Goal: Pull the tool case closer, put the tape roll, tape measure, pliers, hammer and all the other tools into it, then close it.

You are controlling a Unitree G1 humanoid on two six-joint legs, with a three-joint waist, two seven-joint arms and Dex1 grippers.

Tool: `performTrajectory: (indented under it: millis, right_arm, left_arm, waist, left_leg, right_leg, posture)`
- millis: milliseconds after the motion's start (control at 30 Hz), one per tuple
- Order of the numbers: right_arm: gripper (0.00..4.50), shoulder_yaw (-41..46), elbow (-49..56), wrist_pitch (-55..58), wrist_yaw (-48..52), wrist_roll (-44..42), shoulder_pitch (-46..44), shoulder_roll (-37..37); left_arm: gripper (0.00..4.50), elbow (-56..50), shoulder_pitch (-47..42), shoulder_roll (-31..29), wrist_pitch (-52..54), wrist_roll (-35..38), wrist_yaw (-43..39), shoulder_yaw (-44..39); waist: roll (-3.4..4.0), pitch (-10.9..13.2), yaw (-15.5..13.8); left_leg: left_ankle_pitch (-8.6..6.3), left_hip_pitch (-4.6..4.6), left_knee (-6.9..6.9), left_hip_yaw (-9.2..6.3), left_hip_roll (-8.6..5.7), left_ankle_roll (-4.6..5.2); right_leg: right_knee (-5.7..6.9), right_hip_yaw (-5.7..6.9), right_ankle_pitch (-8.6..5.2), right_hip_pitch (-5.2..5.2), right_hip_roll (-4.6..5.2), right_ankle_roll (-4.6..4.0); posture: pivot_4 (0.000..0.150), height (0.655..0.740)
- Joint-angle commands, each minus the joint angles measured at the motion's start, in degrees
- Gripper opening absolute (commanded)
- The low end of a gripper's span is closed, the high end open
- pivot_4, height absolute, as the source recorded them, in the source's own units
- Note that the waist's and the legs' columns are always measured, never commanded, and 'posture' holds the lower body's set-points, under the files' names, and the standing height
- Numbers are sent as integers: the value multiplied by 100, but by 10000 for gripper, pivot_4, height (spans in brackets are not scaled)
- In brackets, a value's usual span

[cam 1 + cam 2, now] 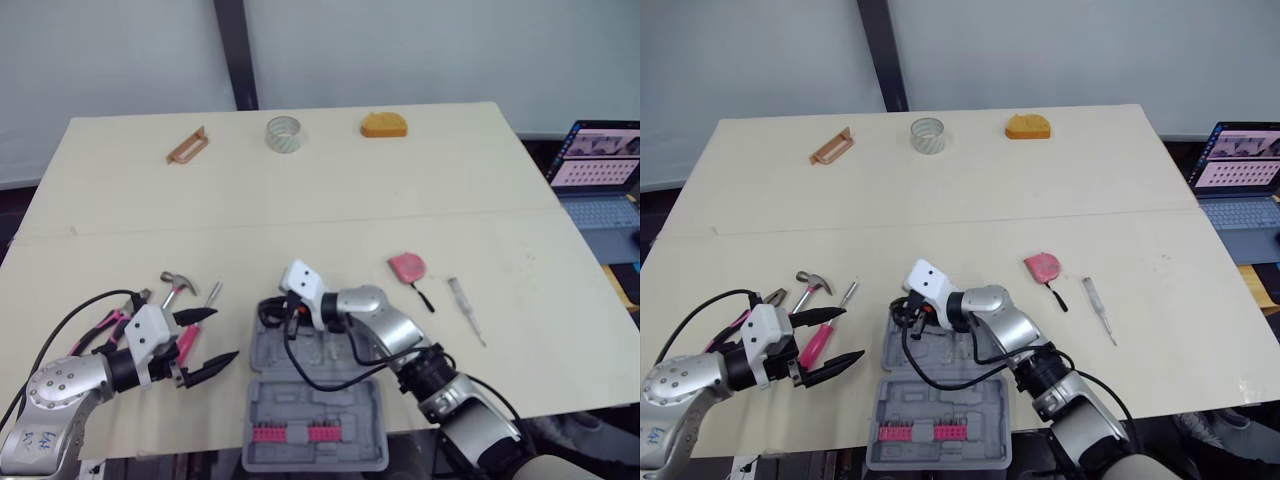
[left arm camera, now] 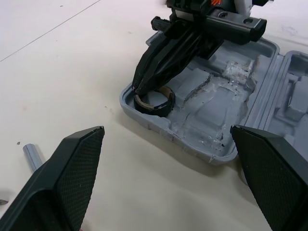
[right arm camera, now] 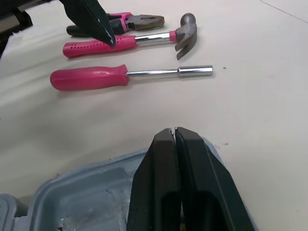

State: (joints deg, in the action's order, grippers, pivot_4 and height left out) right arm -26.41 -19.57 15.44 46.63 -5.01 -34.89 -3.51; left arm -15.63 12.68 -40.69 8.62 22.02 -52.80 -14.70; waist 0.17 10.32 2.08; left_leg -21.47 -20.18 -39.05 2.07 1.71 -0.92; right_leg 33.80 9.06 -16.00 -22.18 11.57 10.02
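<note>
If I lift my right claw point(image 3: 173, 131) carelessly, its fingers, pressed together and holding nothing, could drag the dark tape roll point(image 2: 154, 99) out of the case point(image 1: 300, 400) corner where it lies. That arm bends leftward over the case. My left claw point(image 1: 222, 335) hovers wide open beside the hammer point(image 1: 176, 287).

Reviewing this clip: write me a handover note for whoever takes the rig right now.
Left gripper: open, empty, above the pink tools beside the case.
Right gripper: fingers shut, tips at the dark tape roll in a corner of the open tool case; grip on it unclear.
Done: case sits near the table's front edge, roll inside.
Left: hammer, pliers, pink driver, tape measure and slim tool lie outside; then close the case.
</note>
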Motion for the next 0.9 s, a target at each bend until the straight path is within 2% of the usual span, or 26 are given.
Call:
performTrajectory:
  millis: [33, 300, 400, 467, 900]
  right_arm:
    - [1473, 57, -82, -281, 0, 56, -13, 134]
    - [1473, 128, -62, -289, 85, 2, 22, 173]
    - [10178, 162, -24, -302, 89, -23, 29, 182]
    - [19215, 229, 35, -312, 100, -82, 36, 215]
    - [19215, 278, 152, -274, 158, -71, -20, 198]
  left_arm:
    - [45000, -74, 11, -22, -81, -6, -11, -33]
    - [45000, -45, 9, -34, -99, -3, -29, -45]
    - [45000, -28, -3, -35, -104, -3, -32, -46]
    - [45000, -10, -15, -35, -110, -6, -33, -44]
    - [45000, 55, -64, -27, -125, -33, -24, -5]
  waist:
    - [0, 0, 2]
    - [0, 0, 5]
    - [0, 0, 4]
    - [0, 0, 4]
    - [0, 0, 5]
  left_leg:
    - [0, 0, 0, 0, 0, 0]
    - [0, 0, 0, 0, 1, 0]
    - [0, 0, 0, 0, 1, 0]
    - [0, 0, 0, 0, 1, 0]
    - [0, -1, 0, 1, 1, 0]
  right_leg:
    - [0, 0, 0, 0, 0, 0]
    - [1, -1, 0, -1, 0, 0]
    - [1, -1, 0, -1, 0, 0]
    - [1, -1, 0, -1, 0, 0]
    - [3, -2, 0, -4, 0, -1]
  posture:
    - [1500, 7400]
    - [1500, 7400]
    - [1500, 7400]
    - [1500, 7400]
    - [1500, 7400]
